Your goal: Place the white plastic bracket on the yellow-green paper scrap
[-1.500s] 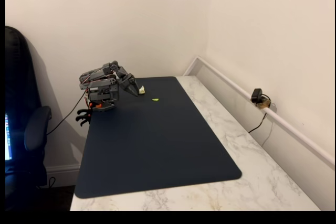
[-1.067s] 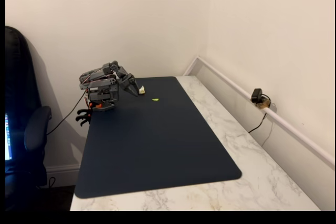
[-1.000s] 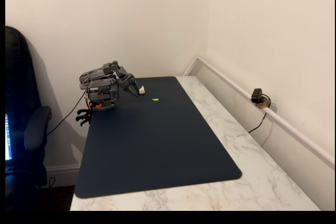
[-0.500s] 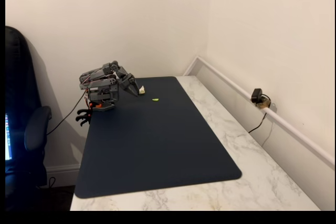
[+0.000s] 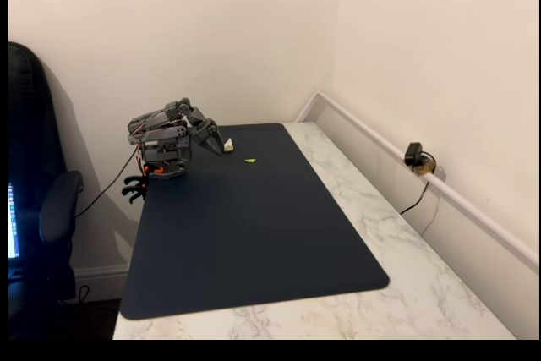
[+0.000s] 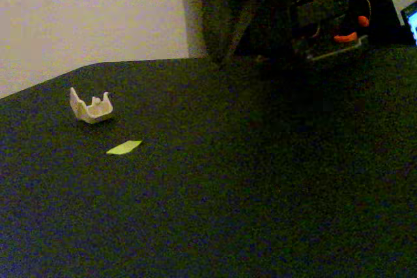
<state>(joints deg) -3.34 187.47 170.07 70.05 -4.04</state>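
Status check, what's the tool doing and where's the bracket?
Tool low beside white plastic bracket, jaw state unclear. Bracket on dark mat, apart from yellow-green paper scrap. Nothing between them.

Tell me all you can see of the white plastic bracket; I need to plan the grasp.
The white plastic bracket is a small off-white piece, plastic by its look, with a rounded base and jagged prongs pointing up. It sits on the dark mat, apart from the yellow-green paper scrap, which lies just in front of it. In a fixed view the bracket lies close by the gripper; whether they touch cannot be told.
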